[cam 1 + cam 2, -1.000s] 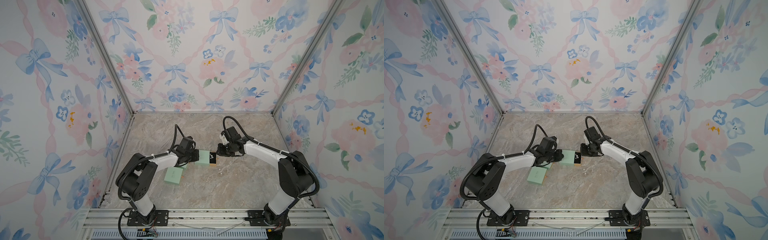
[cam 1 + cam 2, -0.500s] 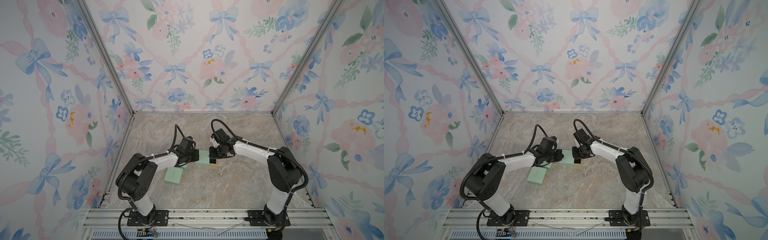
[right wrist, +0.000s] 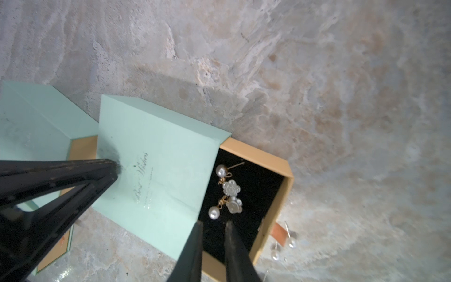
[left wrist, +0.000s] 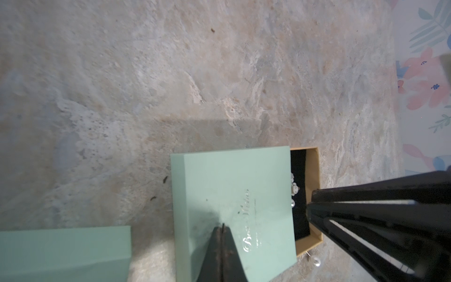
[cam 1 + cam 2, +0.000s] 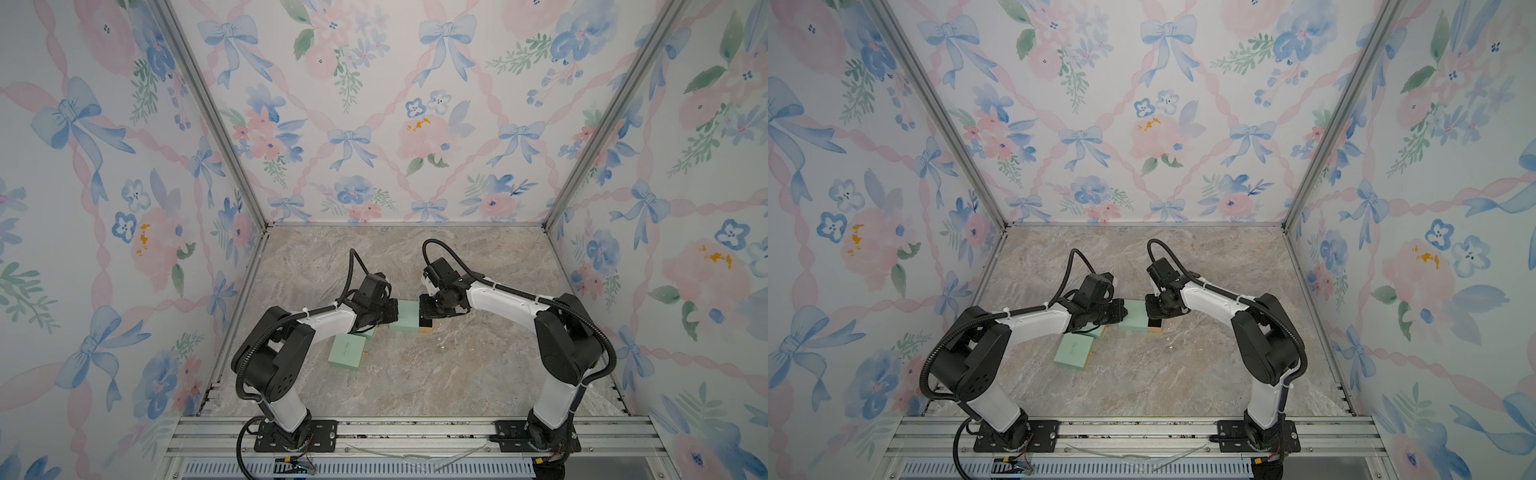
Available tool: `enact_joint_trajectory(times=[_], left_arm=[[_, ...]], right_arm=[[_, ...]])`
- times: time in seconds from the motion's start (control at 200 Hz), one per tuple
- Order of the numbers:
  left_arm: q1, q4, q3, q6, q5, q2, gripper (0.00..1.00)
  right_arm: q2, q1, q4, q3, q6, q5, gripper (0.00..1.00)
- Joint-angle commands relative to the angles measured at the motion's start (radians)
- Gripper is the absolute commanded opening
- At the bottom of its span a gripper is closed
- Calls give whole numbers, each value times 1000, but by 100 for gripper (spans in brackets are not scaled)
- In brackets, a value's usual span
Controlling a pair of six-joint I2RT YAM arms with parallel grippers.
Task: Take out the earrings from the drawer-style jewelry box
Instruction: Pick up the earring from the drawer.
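Observation:
The mint-green jewelry box (image 5: 405, 316) lies mid-table, its tan drawer (image 3: 280, 195) pulled partly out over a black lining. In the drawer lie the earrings (image 3: 229, 190): pearl drops and white flower pieces with gold links, also seen in the left wrist view (image 4: 294, 190). My left gripper (image 4: 222, 225) is shut, its tip resting on the box's lid (image 4: 231, 195). My right gripper (image 3: 212, 223) hovers over the drawer's near end, jaws a narrow gap apart with nothing between them, just short of the lowest pearl. Two pearl earrings (image 3: 291, 243) lie on the table beside the drawer.
A second mint box (image 5: 347, 351) lies just left and in front of the first, partly under my left arm. A small orange pull tab (image 3: 279, 232) sticks out of the drawer front. The loose pearls (image 5: 1169, 345) show as tiny dots on the marble.
My right gripper has swung left from beside the drawer to over it. The left gripper and the box have stayed put.

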Motion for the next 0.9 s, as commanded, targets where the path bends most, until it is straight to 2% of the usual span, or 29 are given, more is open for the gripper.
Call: enact_joint_trajectory(times=[0.0,0.425,0.895], left_arm=[[1,-88,-14,24,-28,16,0],[1,-90,-8,21,-21,17,0],[1,-90,-10,21,-22,15,0]], right_arm=[[-33,-1,-34,7,-9,14,20],[-66,-34,-2,-29,-1,-23,20],[-27,-28,16,-30,12,-50,20]])
